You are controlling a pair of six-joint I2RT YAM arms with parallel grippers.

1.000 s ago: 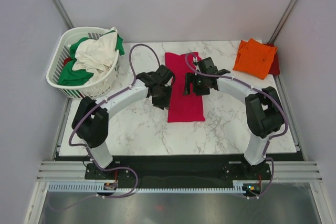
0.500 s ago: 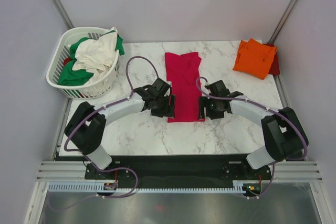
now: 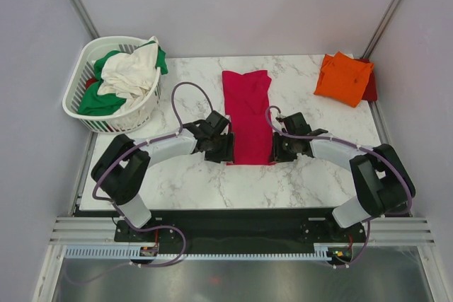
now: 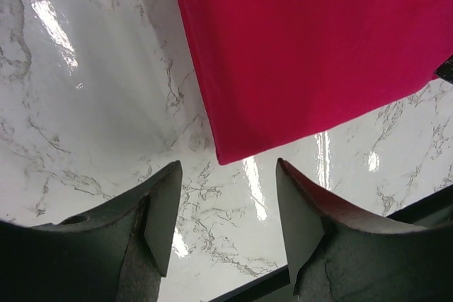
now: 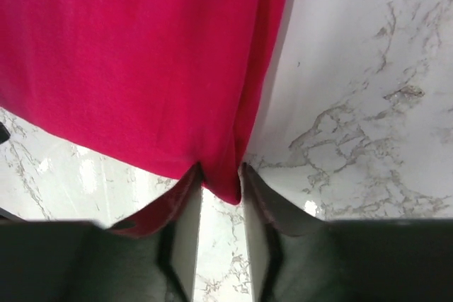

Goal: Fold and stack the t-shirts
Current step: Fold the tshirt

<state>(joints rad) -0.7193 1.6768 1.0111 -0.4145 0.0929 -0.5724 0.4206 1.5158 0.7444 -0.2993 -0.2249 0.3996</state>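
At the centre of the marble table [image 3: 184, 182], seen from the top camera, a crimson-pink t-shirt [image 3: 248, 114] lies flat as a long narrow strip running from the far side toward the arms. Both arms reach inward to its near end. The left claw [image 3: 221, 150] sits just beside the near left corner and the right claw [image 3: 278, 150] at the near right corner. From the left wrist camera, the left claw stands open: its two dark fingers [image 4: 166, 203] are spread wide over bare marble, and the corner of the shirt lies just ahead of the gap, touching neither finger. From the right wrist camera, the right claw is closed to a narrow gap, with the shirt's corner pinched between its fingertips [image 5: 185, 206]; a soft crease runs up the cloth from that point. At the far left corner stands a white slatted basket [image 3: 71, 100] holding a cream-white t-shirt [image 3: 131, 72] heaped over a green t-shirt [image 3: 95, 102]. At the far right corner, well apart from the strip, a folded orange t-shirt [image 3: 343, 79] rests on a dark red t-shirt [image 3: 370, 88], whose edge shows beyond its right side.
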